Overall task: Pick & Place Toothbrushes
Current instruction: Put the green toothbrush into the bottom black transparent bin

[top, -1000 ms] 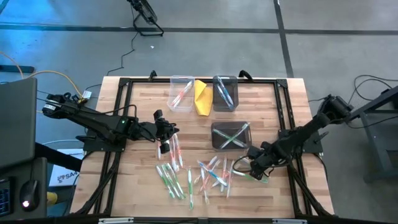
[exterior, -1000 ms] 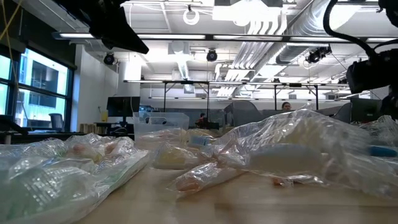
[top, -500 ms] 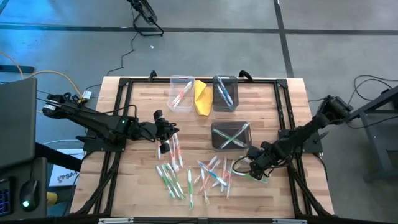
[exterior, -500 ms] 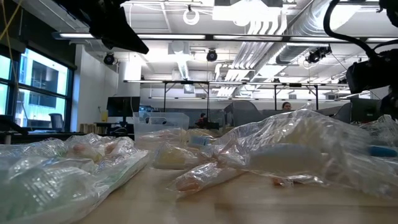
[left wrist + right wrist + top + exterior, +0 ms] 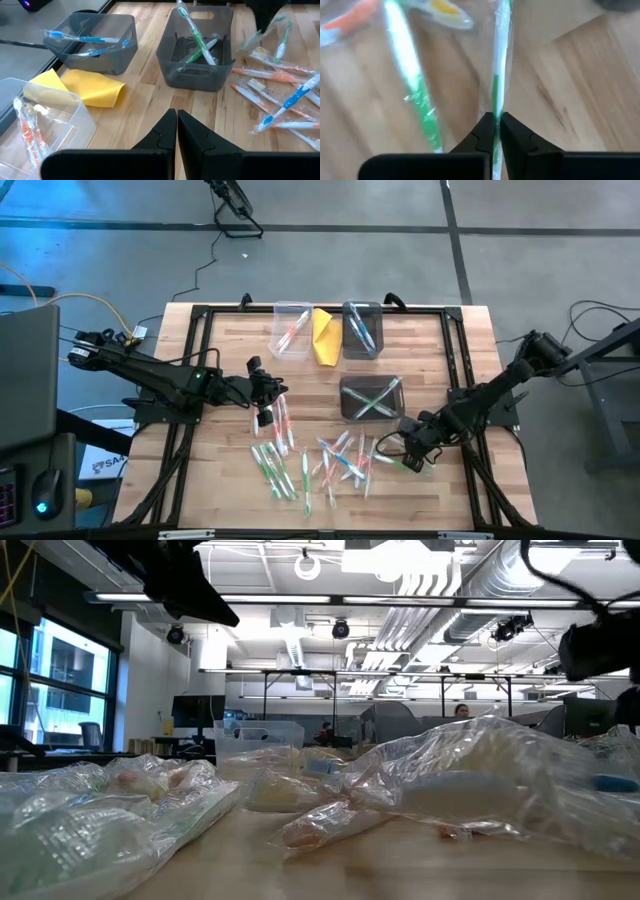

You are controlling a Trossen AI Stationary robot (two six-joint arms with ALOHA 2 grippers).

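My right gripper [image 5: 412,463] is down at the right edge of the scattered white, plastic-wrapped toothbrushes [image 5: 318,458] on the wooden slatted table [image 5: 220,470]. My left gripper [image 5: 266,392] hovers left of the dark grey bin [image 5: 369,397], pile just below.

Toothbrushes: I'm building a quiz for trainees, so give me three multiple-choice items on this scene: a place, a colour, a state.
1. Where does the yellow cloth lie?
A. between the clear bin and a grey bin
B. inside a grey bin
C. off the table

2. What colour is the toothbrush in the right pincer?
A. blue
B. green and white
C. orange

3. How is the left pincer?
A. shut, empty
B. wide open
C. gripping a cloth

Answers: 1 A, the high view shows it between them; 2 B, the right wrist view shows it; 3 A, its fingers meet with nothing between.
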